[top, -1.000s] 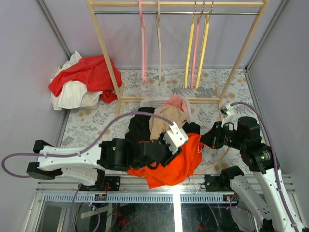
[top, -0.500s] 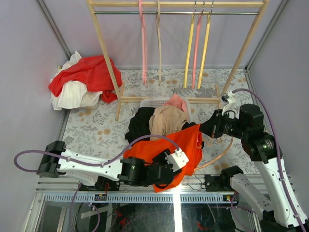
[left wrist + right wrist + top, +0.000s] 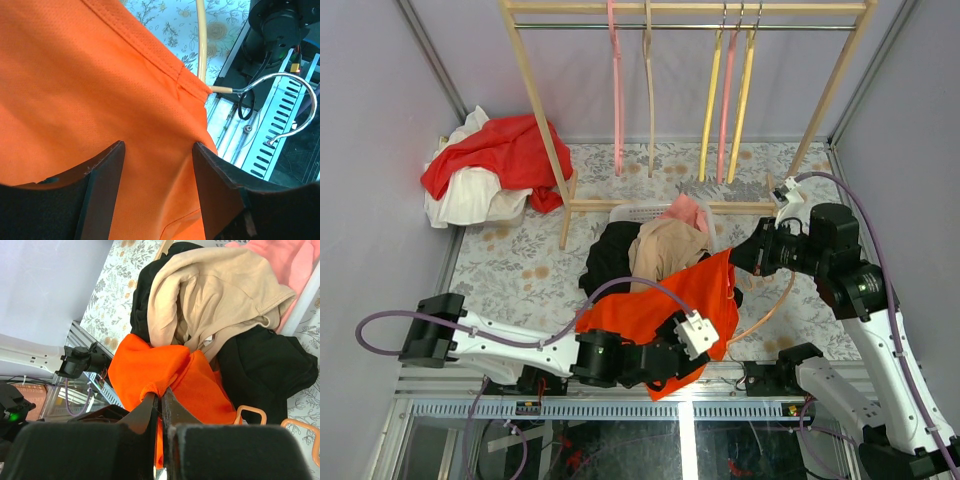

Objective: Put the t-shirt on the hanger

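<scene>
I see right fingers (image 3: pixel 172 412) clamped together on bunched fold of orange t-shirt (image 3: pixel 660 300), holding it raised beside clothes pile. My left fingers (image 3: pixel 105 170) stand apart just over shirt fabric, gripping nothing. Peach hanger (image 3: pixel 201 45) meets shirt's stitched edge at its neck, silver hook (image 3: pixel 292 82) clear of cloth. Tan garment (image 3: pixel 215 295) lies just behind shirt.

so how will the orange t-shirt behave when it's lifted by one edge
Likely floppy: the t-shirt sags in folds from where the right gripper pinches it. Probably light, since one small pinch holds that edge up. The fine mesh weave suggests it won't slip easily.
</scene>
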Controlling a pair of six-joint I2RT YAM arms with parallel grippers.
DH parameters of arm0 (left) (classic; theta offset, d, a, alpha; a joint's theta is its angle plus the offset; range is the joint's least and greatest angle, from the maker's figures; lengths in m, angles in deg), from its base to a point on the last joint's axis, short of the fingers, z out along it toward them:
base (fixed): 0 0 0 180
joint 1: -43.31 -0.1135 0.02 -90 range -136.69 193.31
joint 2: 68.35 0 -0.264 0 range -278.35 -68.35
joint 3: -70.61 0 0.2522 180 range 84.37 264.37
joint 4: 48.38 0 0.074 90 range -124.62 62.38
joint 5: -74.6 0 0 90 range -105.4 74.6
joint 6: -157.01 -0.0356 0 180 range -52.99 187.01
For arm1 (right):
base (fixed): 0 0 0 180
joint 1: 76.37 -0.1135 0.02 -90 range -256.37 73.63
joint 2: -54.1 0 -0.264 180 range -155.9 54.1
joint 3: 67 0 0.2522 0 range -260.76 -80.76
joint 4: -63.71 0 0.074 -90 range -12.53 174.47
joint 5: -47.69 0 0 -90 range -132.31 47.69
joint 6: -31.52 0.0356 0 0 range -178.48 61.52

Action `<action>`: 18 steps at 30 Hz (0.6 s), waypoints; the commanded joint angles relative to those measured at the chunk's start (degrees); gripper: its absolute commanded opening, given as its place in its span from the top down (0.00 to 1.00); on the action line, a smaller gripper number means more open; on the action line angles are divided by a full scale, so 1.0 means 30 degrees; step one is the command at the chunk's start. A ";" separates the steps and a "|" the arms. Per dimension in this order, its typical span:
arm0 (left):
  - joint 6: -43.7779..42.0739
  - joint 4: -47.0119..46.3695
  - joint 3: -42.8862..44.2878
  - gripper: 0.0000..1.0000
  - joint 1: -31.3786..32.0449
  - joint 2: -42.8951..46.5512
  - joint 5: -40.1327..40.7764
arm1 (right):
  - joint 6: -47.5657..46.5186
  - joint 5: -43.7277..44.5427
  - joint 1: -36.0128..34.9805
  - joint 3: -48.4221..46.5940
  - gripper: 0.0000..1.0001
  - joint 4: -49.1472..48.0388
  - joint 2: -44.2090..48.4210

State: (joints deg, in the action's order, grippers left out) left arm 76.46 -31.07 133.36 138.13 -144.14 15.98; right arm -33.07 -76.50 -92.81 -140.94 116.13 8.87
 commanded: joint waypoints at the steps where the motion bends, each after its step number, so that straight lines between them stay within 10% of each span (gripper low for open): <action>1: -0.0491 -0.2453 0.0366 0.43 0.3419 -0.1111 0.1144 | 0.0259 -0.0657 0.0024 -0.1153 1.00 -0.1625 0.0026; 18: -0.2507 -0.7159 0.1222 0.54 0.3987 -0.6933 0.6208 | 0.0352 -0.0703 0.0033 -0.2083 1.00 -0.1420 -0.0143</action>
State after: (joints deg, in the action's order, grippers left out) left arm 71.19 -43.64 136.35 138.20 -161.23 26.29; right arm -33.01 -77.46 -92.81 -143.10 115.91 7.82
